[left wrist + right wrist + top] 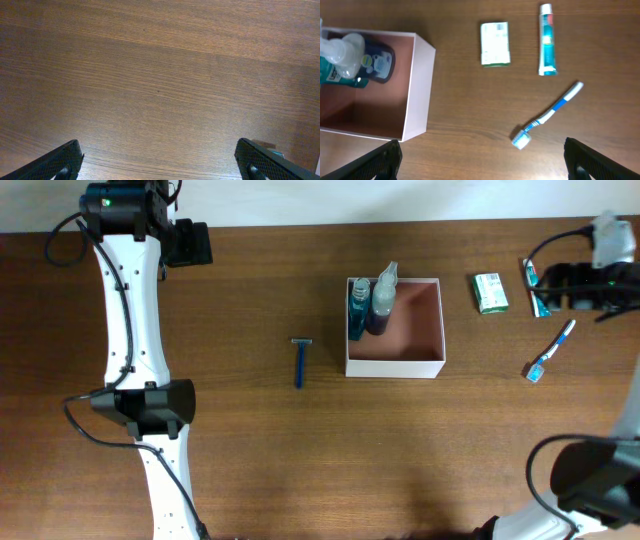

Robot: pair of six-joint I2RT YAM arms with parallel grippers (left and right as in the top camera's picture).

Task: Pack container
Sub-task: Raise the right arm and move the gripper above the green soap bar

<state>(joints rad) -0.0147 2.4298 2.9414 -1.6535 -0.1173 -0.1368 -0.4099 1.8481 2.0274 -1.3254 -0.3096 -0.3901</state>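
Black, mesh-textured fingers (375,162) of the right gripper (485,162) frame the lower edge of the right wrist view, spread wide with nothing between them. The left gripper (160,167) is likewise spread wide, above the straight-grained brown wood of the table (160,75).

Just beyond the right fingers lies a toothbrush (547,115), set slantwise, with a blue-and-white handle and its pale bristle head nearer the camera. To its left stands the container (417,90): square and open-topped, with thin white walls and a pinkish-tan inside. In it stand a dark-blue bottle (377,62) with a pale label and a teal bottle (330,75). A clear pump rises among them; we cannot read either label.

Farther off lie a green-and-white carton (495,43) and a toothpaste tube (547,40) in white, teal and red, side by side but apart, their print too small to read.

From overhead, we find the container right of the table's centre, between the carton and a blue razor (300,362) lying well apart on its left.
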